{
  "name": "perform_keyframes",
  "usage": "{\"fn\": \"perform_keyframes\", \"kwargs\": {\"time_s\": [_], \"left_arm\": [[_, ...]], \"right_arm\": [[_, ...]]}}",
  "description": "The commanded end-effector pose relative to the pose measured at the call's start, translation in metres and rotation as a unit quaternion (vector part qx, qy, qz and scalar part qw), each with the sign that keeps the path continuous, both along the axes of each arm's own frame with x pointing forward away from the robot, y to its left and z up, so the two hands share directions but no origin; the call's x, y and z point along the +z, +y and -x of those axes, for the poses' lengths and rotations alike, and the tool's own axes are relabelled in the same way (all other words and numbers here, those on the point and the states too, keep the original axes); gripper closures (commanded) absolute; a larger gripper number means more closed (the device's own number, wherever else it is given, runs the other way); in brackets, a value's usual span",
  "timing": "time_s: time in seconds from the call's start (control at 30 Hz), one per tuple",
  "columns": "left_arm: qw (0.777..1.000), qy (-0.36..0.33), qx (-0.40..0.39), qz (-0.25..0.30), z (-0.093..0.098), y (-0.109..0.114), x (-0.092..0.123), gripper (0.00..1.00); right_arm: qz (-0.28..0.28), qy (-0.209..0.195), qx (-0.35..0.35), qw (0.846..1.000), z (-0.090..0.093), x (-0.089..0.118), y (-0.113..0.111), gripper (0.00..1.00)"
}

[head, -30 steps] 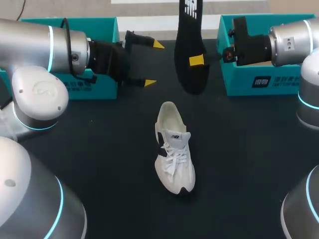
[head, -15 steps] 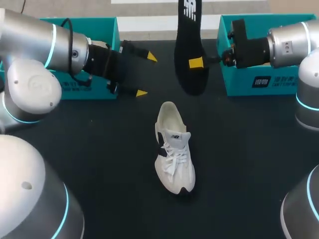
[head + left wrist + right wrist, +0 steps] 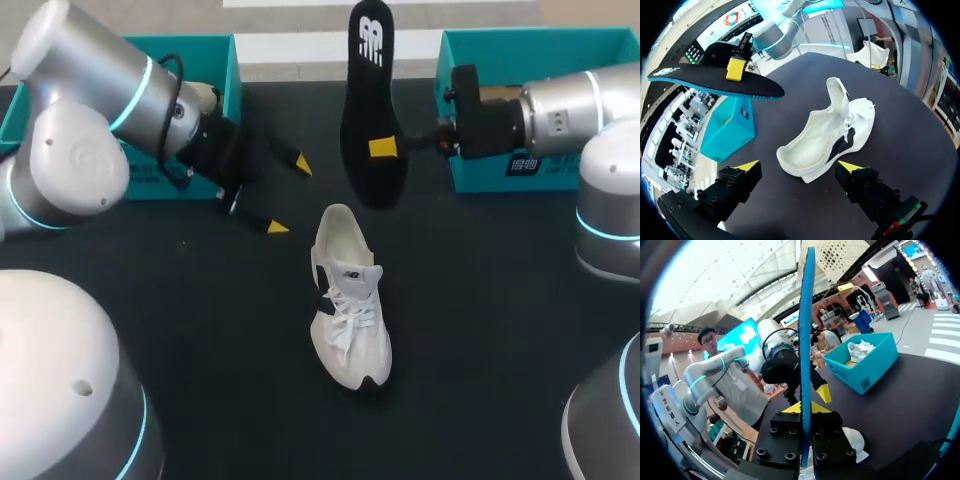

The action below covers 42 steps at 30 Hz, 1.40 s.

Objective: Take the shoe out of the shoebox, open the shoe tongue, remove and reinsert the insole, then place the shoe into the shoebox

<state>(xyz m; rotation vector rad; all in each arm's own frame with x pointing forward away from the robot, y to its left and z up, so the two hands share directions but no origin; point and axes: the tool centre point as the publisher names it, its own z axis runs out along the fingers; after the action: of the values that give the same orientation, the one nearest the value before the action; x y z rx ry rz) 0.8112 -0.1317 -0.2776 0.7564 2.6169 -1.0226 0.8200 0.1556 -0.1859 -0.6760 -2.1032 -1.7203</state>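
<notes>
The white shoe (image 3: 347,300) sits on its sole in the middle of the black worktop (image 3: 480,300). Behind the shoe, the right gripper (image 3: 385,148) pinches the black insole (image 3: 367,110) and holds it up in the air. The left gripper (image 3: 288,195) hangs near the shoe's heel, spread wide, holding nothing. Farther behind the shoe stand the teal left box (image 3: 215,60) and right box (image 3: 500,50).

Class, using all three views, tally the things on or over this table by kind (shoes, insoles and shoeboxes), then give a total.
Shoes: 2, the shoe on the table, the second shoe inside a shoebox
Insoles: 1, the insole
Shoeboxes: 2, the left shoebox, the right shoebox
Total: 5
</notes>
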Motion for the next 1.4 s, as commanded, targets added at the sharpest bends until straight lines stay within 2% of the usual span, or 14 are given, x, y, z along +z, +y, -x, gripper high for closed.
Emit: {"fn": "perform_keyframes", "kwargs": {"time_s": [0.03, 0.27, 0.57, 1.0, 1.2, 1.4], "left_arm": [[1.000, -0.008, 0.015, 0.009, 0.006, -0.006, -0.024, 0.00], [0.999, 0.004, 0.039, 0.006, 0.013, -0.006, -0.046, 0.00], [0.998, 0.030, 0.057, 0.005, 0.021, -0.004, -0.065, 0.00], [0.996, 0.044, 0.080, 0.013, 0.021, -0.009, -0.072, 0.00], [0.994, 0.046, 0.096, 0.009, 0.013, -0.011, -0.071, 0.00], [0.994, 0.046, 0.096, 0.009, 0.013, -0.011, -0.071, 0.00]], "right_arm": [[0.002, 0.001, 0.000, 1.000, -0.002, 0.000, 0.002, 1.00], [0.002, 0.001, 0.000, 1.000, -0.002, 0.000, 0.002, 1.00], [-0.016, -0.022, 0.009, 1.000, -0.015, -0.032, 0.005, 1.00], [-0.036, 0.003, 0.035, 0.999, -0.021, -0.070, 0.017, 1.00], [-0.037, 0.005, 0.028, 0.999, -0.022, -0.071, 0.017, 1.00], [-0.037, 0.005, 0.028, 0.999, -0.022, -0.071, 0.017, 1.00]]}}
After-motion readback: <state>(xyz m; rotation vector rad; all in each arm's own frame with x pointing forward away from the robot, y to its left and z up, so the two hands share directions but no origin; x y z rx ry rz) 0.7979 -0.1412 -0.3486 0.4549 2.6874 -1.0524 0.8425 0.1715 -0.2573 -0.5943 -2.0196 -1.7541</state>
